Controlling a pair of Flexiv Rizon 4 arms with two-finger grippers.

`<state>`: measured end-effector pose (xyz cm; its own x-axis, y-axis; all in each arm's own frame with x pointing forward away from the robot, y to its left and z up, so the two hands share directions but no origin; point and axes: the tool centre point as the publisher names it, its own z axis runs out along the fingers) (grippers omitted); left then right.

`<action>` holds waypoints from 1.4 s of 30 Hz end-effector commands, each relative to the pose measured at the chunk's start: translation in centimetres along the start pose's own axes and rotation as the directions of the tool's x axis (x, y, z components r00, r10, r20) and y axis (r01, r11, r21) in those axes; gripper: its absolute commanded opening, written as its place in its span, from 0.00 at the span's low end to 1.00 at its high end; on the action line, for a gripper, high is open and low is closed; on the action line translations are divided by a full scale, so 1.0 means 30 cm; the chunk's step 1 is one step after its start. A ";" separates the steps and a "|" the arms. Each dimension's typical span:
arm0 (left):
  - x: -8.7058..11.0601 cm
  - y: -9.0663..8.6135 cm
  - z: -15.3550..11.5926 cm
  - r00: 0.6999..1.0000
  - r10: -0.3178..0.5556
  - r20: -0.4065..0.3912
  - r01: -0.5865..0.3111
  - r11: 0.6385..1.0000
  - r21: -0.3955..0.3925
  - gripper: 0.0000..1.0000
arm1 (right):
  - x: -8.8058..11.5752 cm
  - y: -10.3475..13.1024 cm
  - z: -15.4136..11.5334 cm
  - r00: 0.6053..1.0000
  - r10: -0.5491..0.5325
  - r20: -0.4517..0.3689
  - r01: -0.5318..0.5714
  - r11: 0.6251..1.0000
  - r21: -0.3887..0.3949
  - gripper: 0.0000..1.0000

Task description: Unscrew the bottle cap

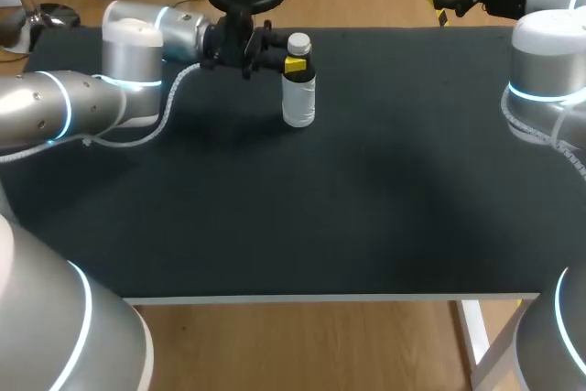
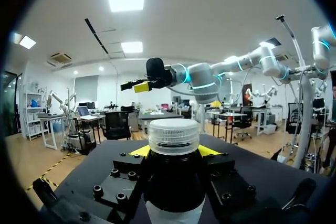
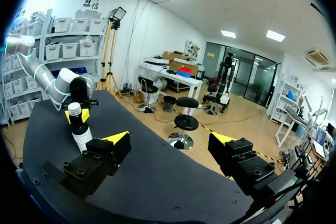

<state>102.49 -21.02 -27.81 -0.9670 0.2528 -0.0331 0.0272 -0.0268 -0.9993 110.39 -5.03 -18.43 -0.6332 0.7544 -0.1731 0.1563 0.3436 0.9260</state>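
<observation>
Bottle (image 1: 298,98) stands upright on the far side of the table (image 1: 275,217), a bit left of middle, with its white cap (image 1: 298,43) on. Left gripper (image 1: 293,64) comes in from the left, fingers clamped on it just under the cap. Right gripper (image 3: 170,141) sits far right, wide open, holding nothing.

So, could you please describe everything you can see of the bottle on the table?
The bottle is small and looks like plastic, with a white ribbed cap, a dark neck and shoulder, and a white lower body. It stands upright on the black table, towards the far edge. The cap is on. The left gripper holds it just below the cap, one yellow-tipped finger on each side. Apart from the table and the left gripper, nothing else touches it.
</observation>
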 end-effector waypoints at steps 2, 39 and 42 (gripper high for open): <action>-0.012 0.010 -0.004 1.000 0.005 -0.009 -0.005 1.000 0.009 0.00 | 0.000 0.000 0.000 1.000 0.000 0.000 0.000 1.000 0.000 1.00; -0.010 0.008 -0.008 1.000 0.011 -0.008 -0.011 1.000 0.010 0.00 | 0.092 0.018 0.022 0.988 0.049 -0.145 -0.066 0.991 -0.118 1.00; -0.010 0.008 -0.008 1.000 0.011 -0.008 -0.011 1.000 0.010 0.00 | 0.141 0.020 0.026 0.980 0.067 -0.189 -0.098 0.983 -0.157 1.00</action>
<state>102.51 -20.83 -27.84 -0.9664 0.2533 -0.0437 0.0360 -0.0350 -0.9987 109.12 -0.94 -18.28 -0.7467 0.6637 -0.0442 0.1418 0.2238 0.9643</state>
